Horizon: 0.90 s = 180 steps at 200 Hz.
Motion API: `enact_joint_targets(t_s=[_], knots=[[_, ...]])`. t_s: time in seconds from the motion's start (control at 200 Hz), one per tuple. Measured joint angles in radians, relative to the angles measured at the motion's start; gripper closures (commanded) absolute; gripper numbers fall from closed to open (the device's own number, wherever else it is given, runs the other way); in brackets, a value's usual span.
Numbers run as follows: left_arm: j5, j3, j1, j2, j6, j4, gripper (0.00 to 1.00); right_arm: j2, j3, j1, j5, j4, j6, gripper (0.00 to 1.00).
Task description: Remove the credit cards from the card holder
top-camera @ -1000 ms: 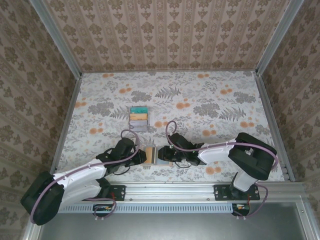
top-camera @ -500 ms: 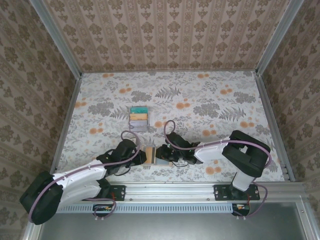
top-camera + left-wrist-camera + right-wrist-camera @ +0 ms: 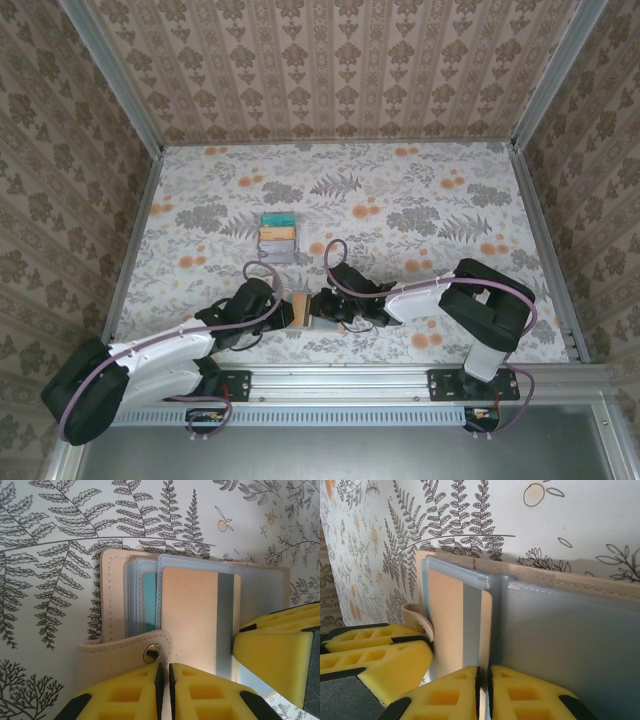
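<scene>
Since the card holder [image 3: 305, 309] lies open low in the centre of the top view, caught between the two arms, the step in hand looks like drawing the tan card [image 3: 192, 615] out of its clear sleeve [image 3: 200, 561]. The left gripper [image 3: 162, 670] has its jaws pressed together on the snap tab [image 3: 150, 652] at the bottom of its wrist view, which should anchor the holder. The right gripper [image 3: 483, 675] is likewise closed, at the lower edge of that sleeve leaf. I cannot tell whether it pinches the card itself or only plastic. To do this well, the pull should run slowly and straight along the sleeve's opening, with the left side holding firm so the holder does not drag. A teal card [image 3: 149, 602] sits in a sleeve behind. A small pile of cards [image 3: 277, 237] lies above the holder in the top view, well apart.
</scene>
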Motion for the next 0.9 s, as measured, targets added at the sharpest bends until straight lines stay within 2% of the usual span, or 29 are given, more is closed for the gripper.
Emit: enact_joint_targets(t_s=[0.33, 0.41, 0.9], knots=[[-0.023, 0.0, -0.006, 0.0, -0.021, -0.01, 0.95, -0.002, 0.0, 0.0, 0.002, -0.014, 0.0, 0.94], [-0.026, 0.001, -0.006, 0.0, -0.027, -0.012, 0.97, -0.006, 0.0, 0.0, 0.002, -0.018, 0.0, 1.0], [-0.026, 0.001, -0.005, -0.011, -0.03, -0.021, 0.99, -0.047, -0.032, -0.011, 0.006, -0.039, -0.003, 1.0]])
